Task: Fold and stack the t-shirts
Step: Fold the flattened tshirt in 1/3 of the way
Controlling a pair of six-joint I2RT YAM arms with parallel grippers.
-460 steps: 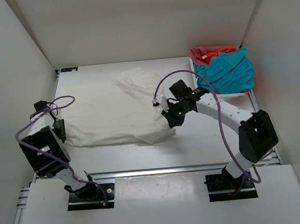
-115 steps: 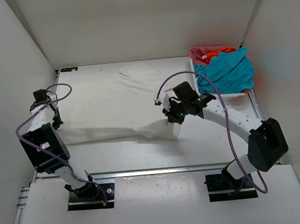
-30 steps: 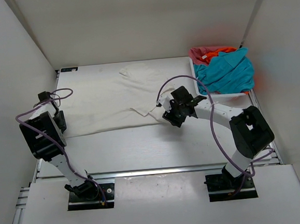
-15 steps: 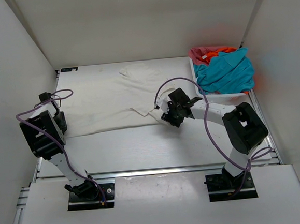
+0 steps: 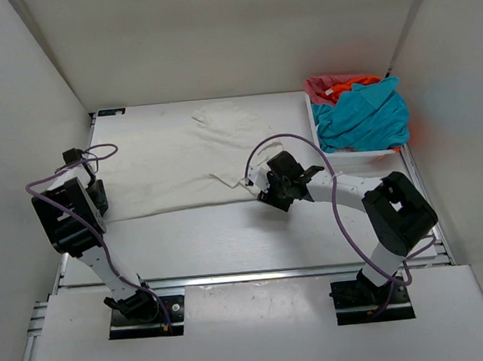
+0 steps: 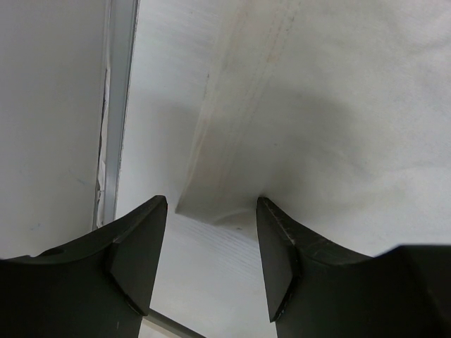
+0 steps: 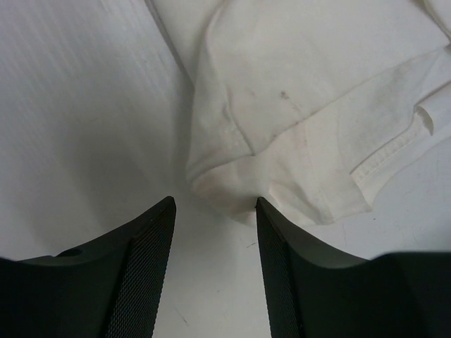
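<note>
Cloth of the white t-shirt (image 5: 173, 165) lies flat, faintly stained, left of the table (image 5: 229, 240) centre, one sleeve toward 12 o'clock. At its 8 and 4 o'clock corners the left gripper (image 6: 211, 204) and right gripper (image 7: 215, 204) stand spread, pinching nothing.

White t-shirt (image 5: 165, 165) now narrower front to back.
</note>
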